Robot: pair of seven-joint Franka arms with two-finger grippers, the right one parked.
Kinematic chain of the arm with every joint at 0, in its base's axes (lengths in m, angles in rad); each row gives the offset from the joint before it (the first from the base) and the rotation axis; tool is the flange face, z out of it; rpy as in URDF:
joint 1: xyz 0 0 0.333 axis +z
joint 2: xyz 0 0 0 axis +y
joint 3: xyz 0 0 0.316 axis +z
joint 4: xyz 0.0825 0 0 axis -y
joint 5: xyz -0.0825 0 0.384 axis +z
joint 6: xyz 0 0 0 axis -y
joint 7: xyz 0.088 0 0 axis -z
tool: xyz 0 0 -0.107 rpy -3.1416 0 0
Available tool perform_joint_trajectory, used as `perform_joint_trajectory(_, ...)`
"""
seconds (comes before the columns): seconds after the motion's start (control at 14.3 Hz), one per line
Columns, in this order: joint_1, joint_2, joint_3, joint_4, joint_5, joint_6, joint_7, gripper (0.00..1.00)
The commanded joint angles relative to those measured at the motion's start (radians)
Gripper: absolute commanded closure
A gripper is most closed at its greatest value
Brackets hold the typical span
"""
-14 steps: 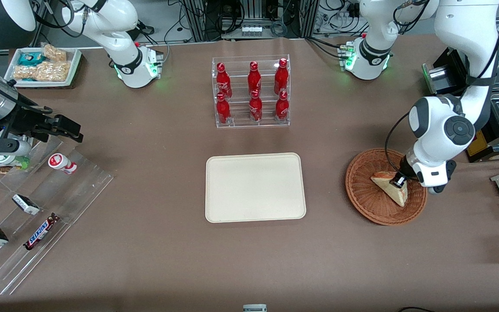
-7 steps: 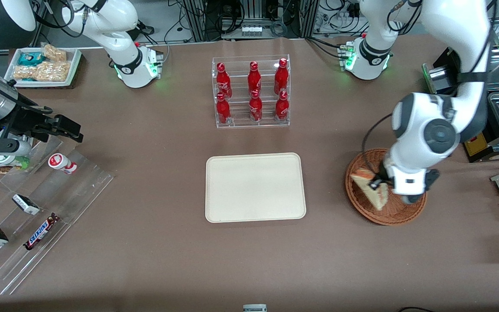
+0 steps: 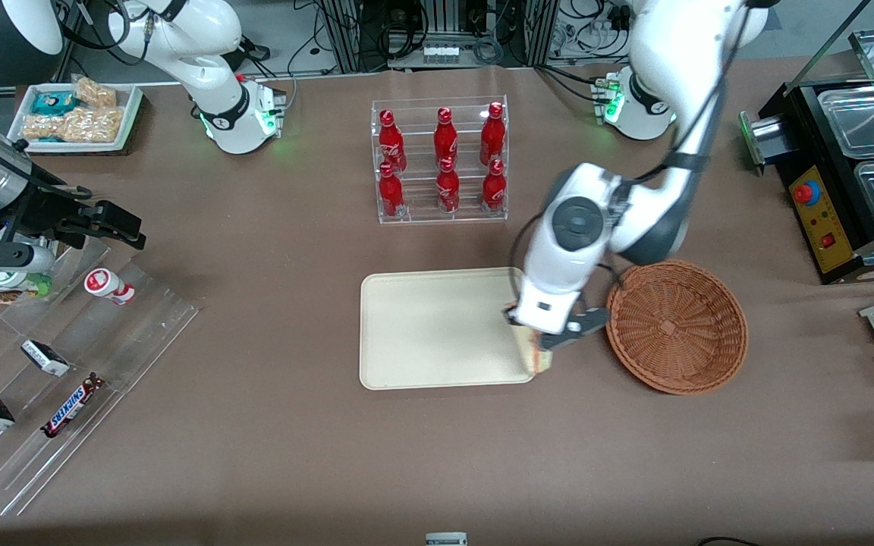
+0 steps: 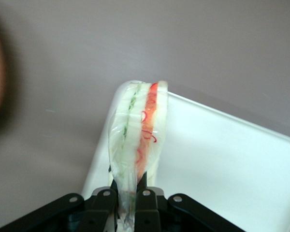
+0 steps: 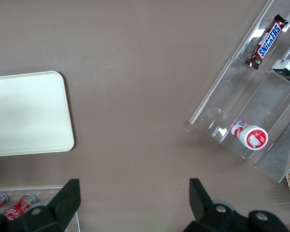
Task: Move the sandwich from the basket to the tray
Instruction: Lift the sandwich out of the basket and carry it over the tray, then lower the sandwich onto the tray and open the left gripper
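The left arm's gripper (image 4: 130, 205) is clamped on the sandwich (image 4: 137, 140), its two black fingers (image 4: 147, 203) pressed against the wrapped wedge from either side; the sandwich stands on edge between them, its green and red-orange filling layers running along the cut face that points away from the gripper. In the front view the gripper (image 3: 539, 341) hangs over the tray's (image 3: 437, 326) edge at the working arm's end, near the corner closest to the front camera; the sandwich (image 3: 541, 358) shows only as a pale sliver under the wrist, held off the surface above that rim, partly over the tray and partly over the brown table (image 3: 437, 455). Just beside the gripper, toward the working arm's end, sits the basket (image 3: 676, 326), close to the tray but apart from it, with nothing in it; farther from the front camera than the gripper stands a clear rack of red bottles (image 3: 441, 163).
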Motion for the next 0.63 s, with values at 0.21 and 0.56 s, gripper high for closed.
perform_joint_trajectory(0.21,-0.169,0.142,0.022,0.102,0.011,0.144,-0.043,0.94)
perform_joint_trajectory(0.56,-0.187,0.163,0.022,0.098,0.066,0.146,-0.037,0.93)
